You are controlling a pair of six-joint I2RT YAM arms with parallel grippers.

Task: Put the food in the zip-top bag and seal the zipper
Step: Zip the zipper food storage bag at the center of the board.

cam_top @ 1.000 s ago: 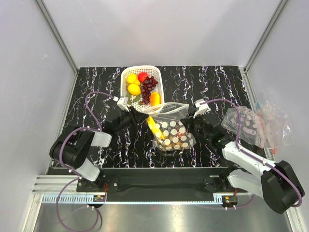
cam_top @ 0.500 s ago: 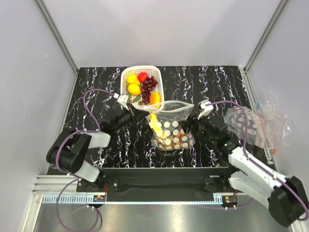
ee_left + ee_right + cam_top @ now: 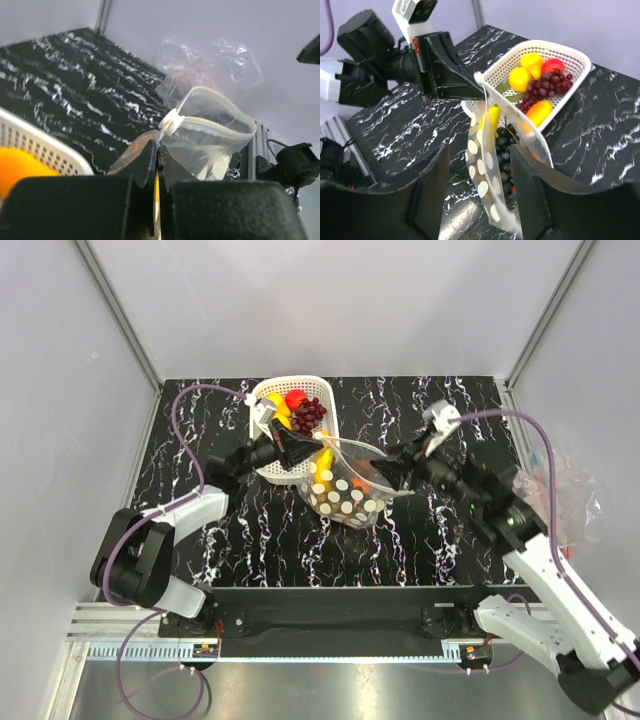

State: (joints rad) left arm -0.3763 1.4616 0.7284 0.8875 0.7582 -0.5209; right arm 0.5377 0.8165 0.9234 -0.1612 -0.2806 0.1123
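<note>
Beside the basket [image 3: 331, 406], left gripper [image 3: 300, 450] is pinching the limp, slippery bag's [image 3: 345, 497] stiffer rim; right gripper [image 3: 393, 472] is about half open.

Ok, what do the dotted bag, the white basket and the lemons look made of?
Clear white-dotted zip-top bag: thin, soft plastic film; see-through, creased and sagging. White lattice basket: moulded plastic, seemingly rigid since the open grid walls hold their shape, fairly matte. Yellow lemons: probably hard plastic; smooth skin with glossy highlights.
</note>
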